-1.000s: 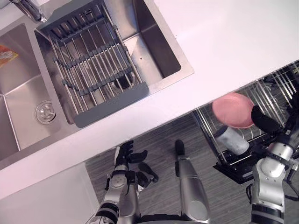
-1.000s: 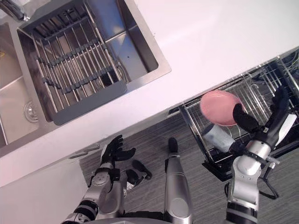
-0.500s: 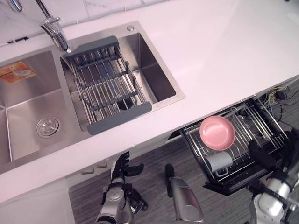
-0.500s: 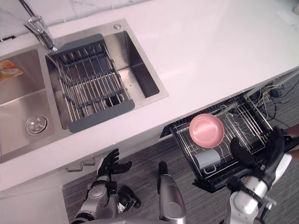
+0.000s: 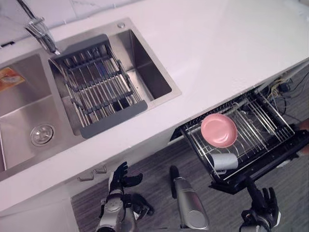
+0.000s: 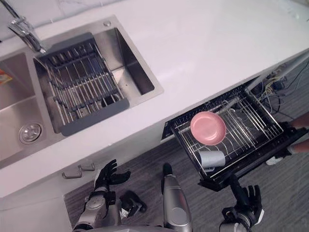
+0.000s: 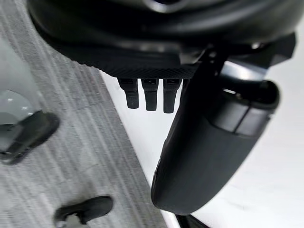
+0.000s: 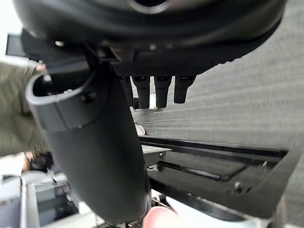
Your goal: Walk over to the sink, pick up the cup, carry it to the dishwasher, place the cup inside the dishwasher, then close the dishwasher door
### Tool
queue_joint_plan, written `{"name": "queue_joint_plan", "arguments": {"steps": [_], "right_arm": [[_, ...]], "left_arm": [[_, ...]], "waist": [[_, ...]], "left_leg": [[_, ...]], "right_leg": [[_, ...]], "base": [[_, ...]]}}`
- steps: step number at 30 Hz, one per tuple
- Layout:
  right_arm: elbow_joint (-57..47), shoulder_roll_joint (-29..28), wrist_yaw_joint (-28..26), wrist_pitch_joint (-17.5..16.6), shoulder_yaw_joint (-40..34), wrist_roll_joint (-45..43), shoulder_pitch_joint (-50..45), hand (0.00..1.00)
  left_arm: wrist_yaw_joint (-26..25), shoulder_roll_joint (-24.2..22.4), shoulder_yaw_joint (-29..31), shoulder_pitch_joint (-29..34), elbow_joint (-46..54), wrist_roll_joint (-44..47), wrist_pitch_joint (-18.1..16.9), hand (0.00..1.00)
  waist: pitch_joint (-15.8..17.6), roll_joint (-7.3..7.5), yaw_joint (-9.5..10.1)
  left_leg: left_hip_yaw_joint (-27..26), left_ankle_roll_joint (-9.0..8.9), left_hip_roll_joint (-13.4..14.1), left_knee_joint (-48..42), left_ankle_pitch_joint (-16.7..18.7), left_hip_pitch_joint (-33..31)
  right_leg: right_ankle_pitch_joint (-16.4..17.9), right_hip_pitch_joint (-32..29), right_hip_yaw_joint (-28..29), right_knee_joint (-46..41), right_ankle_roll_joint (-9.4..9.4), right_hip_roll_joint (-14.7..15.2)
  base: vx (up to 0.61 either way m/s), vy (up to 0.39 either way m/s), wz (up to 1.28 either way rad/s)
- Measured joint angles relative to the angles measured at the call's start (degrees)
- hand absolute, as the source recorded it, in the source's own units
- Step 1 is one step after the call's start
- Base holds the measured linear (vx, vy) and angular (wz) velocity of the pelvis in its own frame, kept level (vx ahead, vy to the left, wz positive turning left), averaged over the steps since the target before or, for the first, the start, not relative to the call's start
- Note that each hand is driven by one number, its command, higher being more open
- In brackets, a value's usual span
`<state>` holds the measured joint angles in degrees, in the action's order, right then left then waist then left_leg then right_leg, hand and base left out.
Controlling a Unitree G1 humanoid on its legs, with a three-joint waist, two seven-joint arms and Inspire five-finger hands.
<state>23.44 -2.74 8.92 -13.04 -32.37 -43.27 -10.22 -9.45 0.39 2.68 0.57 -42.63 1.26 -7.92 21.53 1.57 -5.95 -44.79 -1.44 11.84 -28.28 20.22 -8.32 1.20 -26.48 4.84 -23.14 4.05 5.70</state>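
White counter (image 5: 217,53), steel sink (image 5: 149,72), grey plank floor (image 5: 152,165); cup (image 5: 224,161) lay in dishwasher rack (image 5: 263,121) beside pink bowl (image 5: 218,130); left hand (image 5: 117,181), right hand (image 5: 263,205) both spread, empty.

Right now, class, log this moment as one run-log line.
cup: on its side in dishwasher rack, beside pink bowl | right hand: open, empty, clear of rack | left hand: open, empty | closing: not yet done

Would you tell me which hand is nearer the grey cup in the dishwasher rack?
Right. The right hand is just in front of the rack, by the cup; the left hand is over by the cabinet under the sink.
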Motion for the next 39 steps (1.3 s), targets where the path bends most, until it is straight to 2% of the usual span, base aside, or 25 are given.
{"name": "queue_joint_plan", "arguments": {"steps": [3, 5, 8, 13, 16, 17, 19, 20, 21, 22, 24, 28, 31, 34, 36, 38, 39], "right_arm": [[0.88, 2.64, 1.07, -0.27, 0.19, -3.77, 5.97, 0.90], [0.79, 5.60, 2.34, -1.80, 0.96, -6.66, 11.37, 0.90], [-2.87, 6.46, 2.94, -3.23, 2.81, -9.64, 13.43, 0.90], [-7.94, 6.17, 9.18, -4.67, 6.88, -13.59, 20.99, 0.90], [-8.82, 7.60, 9.68, -5.34, 7.79, -16.92, 27.10, 0.90], [-9.12, 9.07, 9.64, -5.25, 8.81, -19.33, 30.07, 0.90], [-10.16, 10.39, 9.47, -5.28, 10.06, -23.27, 32.91, 0.90], [-11.17, 10.29, 9.26, -5.39, 10.36, -24.78, 33.25, 0.90], [-12.56, 8.12, 7.97, -6.96, 10.52, -27.57, 33.22, 0.90], [-12.66, 7.55, 7.45, -7.32, 10.56, -28.88, 33.23, 0.90], [-12.67, 7.13, 5.12, -8.68, 10.59, -36.91, 33.22, 0.90], [-12.49, 7.01, 4.48, -9.28, 11.36, -38.60, 32.73, 0.90], [-12.37, 7.95, 3.85, -8.52, 13.13, -37.32, 30.18, 0.90], [-12.32, 8.81, 3.58, -6.25, 14.94, -29.27, 25.58, 0.90], [-13.08, 9.09, 1.32, -4.89, 16.93, -21.59, 20.87, 0.90], [-15.90, 8.77, -1.05, -1.97, 19.43, -9.28, 13.89, 0.90], [-15.96, 8.73, -1.08, -1.92, 19.49, -9.09, 13.68, 0.90]], "left_arm": [[0.07, -0.08, -0.16, -1.47, 0.09, 0.59, -0.06, 0.90], [0.07, -0.39, -0.27, -3.06, 0.69, 1.18, -0.24, 0.90], [0.05, -0.09, -0.28, -3.68, 1.77, 2.10, -0.46, 0.90], [0.39, -0.36, -2.07, -5.02, 3.00, 2.09, -1.44, 0.90], [0.73, -1.36, -2.68, -5.22, 3.55, 2.09, -1.42, 0.90], [0.73, -1.83, -2.82, -5.20, 3.55, 2.09, -1.39, 0.90], [0.78, -2.35, -3.05, -5.46, 3.60, 2.08, -1.39, 0.90], [0.78, -2.60, -3.05, -5.52, 3.76, 2.07, -1.40, 0.90], [0.78, -2.91, -3.02, -5.41, 4.25, 2.07, -1.43, 0.90], [0.88, -2.95, -3.05, -5.44, 4.34, 2.07, -1.43, 0.90], [1.40, -2.87, -4.30, -5.40, 5.17, 2.03, -1.41, 0.90], [2.50, -2.84, -4.63, -5.19, 6.92, 1.96, -1.38, 0.90], [2.66, -2.83, -4.62, -5.19, 7.40, 1.90, -1.37, 0.90], [2.66, -2.84, -4.33, -5.16, 7.39, 0.93, -1.34, 0.90], [2.54, -2.84, -4.10, -5.12, 7.26, 0.85, -1.25, 0.90], [2.30, -2.78, -3.58, -4.81, 6.33, 0.80, -1.24, 0.90], [2.30, -2.77, -3.55, -4.80, 6.29, 0.80, -1.24, 0.90]], "waist": [[1.53, -0.97, 0.37], [3.45, -2.84, 0.84], [4.00, -3.61, 1.28], [4.74, -5.05, 2.76], [5.80, -7.18, 3.75], [5.90, -8.50, 3.94], [5.84, -10.07, 4.63], [5.85, -10.48, 5.01], [5.87, -10.91, 5.19], [5.87, -10.91, 5.21], [5.87, -10.91, 5.40], [5.87, -10.91, 5.58], [5.87, -10.90, 5.58], [5.81, -10.77, 5.52], [5.54, -10.08, 5.31], [4.32, -7.72, 5.00], [4.27, -7.65, 5.00]], "left_leg": [[-0.03, 0.72, -0.79, 0.42, -0.41, -1.86], [0.09, 2.15, -1.85, 1.35, -1.43, -3.19], [0.44, 2.68, -3.10, 3.02, -2.52, -3.97], [3.78, 3.03, -4.97, 5.80, -4.76, -5.07], [5.60, 3.28, -5.55, 7.09, -6.16, -5.40], [6.46, 3.30, -6.02, 8.11, -7.04, -5.51], [7.39, 3.16, -6.16, 8.96, -8.00, -5.76], [7.76, 3.09, -6.16, 9.25, -8.29, -5.78], [8.63, 2.91, -6.15, 9.94, -9.12, -5.75], [8.91, 2.89, -6.14, 10.10, -9.34, -5.77], [9.87, 2.62, -5.96, 10.17, -9.77, -5.75], [9.88, 2.60, -5.63, 9.75, -9.82, -5.62], [9.99, 2.58, -5.08, 9.17, -9.72, -5.12], [10.42, 2.31, -4.52, 9.04, -9.52, -3.96], [10.65, 1.86, -4.06, 9.00, -9.23, -2.91], [11.24, 1.18, -3.36, 9.09, -8.78, -1.19], [11.25, 1.18, -3.33, 9.10, -8.78, -1.15]], "right_leg": [[-0.97, -1.80, 0.27, 0.17, 0.70, 0.54], [-1.62, -3.16, 0.35, 0.32, 1.29, 1.37], [-1.90, -4.37, -0.15, 0.35, 1.32, 2.23], [-2.22, -4.32, -2.60, 1.06, 1.15, 3.85], [-2.66, -3.75, -4.21, 1.47, 1.06, 4.54], [-2.70, -3.65, -5.04, 1.48, 1.00, 4.97], [-2.80, -3.60, -5.89, 1.46, 0.83, 5.14], [-2.86, -3.54, -6.21, 1.44, 0.71, 5.13], [-2.84, -3.24, -7.05, 1.37, 0.36, 5.15], [-2.79, -3.13, -7.37, 1.35, 0.19, 5.16], [-2.46, -2.54, -8.30, 1.32, -0.30, 5.19], [-2.41, -2.26, -8.29, 1.33, -0.38, 4.95], [-2.42, -1.33, -8.41, 1.38, -0.40, 4.58], [-2.37, 0.12, -8.77, 1.44, -0.47, 4.15], [-2.13, 1.44, -9.18, 1.66, -0.77, 3.78], [-0.94, 4.04, -10.37, 2.58, -1.32, 3.26], [-0.91, 4.11, -10.40, 2.60, -1.33, 3.24]], "base": [[0.03, 0.035, 0.05], [0.03, 0.028, 0.11], [0.05, 0.000, 0.08], [0.01, -0.048, 0.27], [-0.02, -0.078, 0.35], [-0.02, -0.082, 0.29], [-0.01, -0.098, 0.26], [0.00, -0.143, 0.29], [0.00, -0.125, 0.23], [-0.01, -0.166, 0.31], [-0.02, -0.125, 0.17], [0.00, -0.039, 0.00], [0.03, -0.018, 0.00], [0.05, -0.029, 0.02], [0.05, -0.033, 0.01], [0.05, -0.046, 0.03], [0.06, -0.069, 0.13]]}}
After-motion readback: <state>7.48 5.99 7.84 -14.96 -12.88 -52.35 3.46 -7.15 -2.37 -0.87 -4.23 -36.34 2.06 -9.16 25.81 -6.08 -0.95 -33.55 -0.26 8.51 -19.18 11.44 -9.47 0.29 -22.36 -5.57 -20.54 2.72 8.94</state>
